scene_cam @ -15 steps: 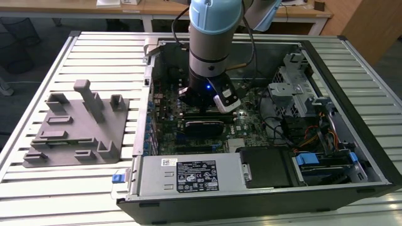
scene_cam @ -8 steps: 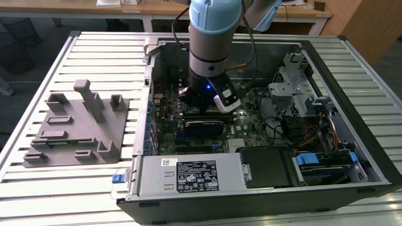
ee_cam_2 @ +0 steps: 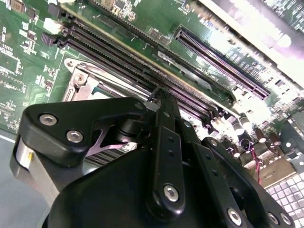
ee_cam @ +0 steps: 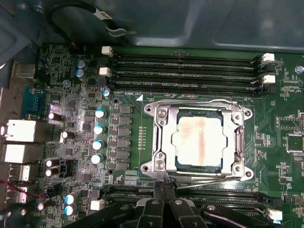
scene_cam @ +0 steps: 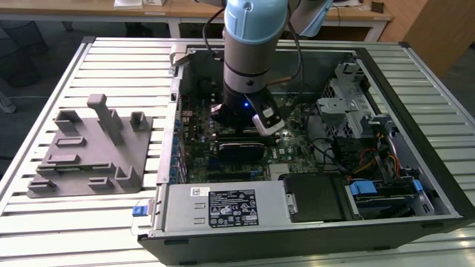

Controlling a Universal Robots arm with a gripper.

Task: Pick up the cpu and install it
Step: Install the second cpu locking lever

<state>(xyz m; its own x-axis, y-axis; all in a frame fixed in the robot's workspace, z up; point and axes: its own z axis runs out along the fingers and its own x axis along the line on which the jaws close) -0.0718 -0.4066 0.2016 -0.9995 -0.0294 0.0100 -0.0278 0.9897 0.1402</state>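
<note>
Jaws pressed together beside the socket frame (ee_cam: 199, 140) holding the cpu (ee_cam: 199, 141), memory slots (ee_cam: 185, 71) flanking.

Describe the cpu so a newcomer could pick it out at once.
Start at the open computer case on the slatted table, then the green motherboard in it. In the first wrist view, the cpu sits inside the metal socket frame between two banks of long black slots: the only flat silvery square, smeared pale.
</note>
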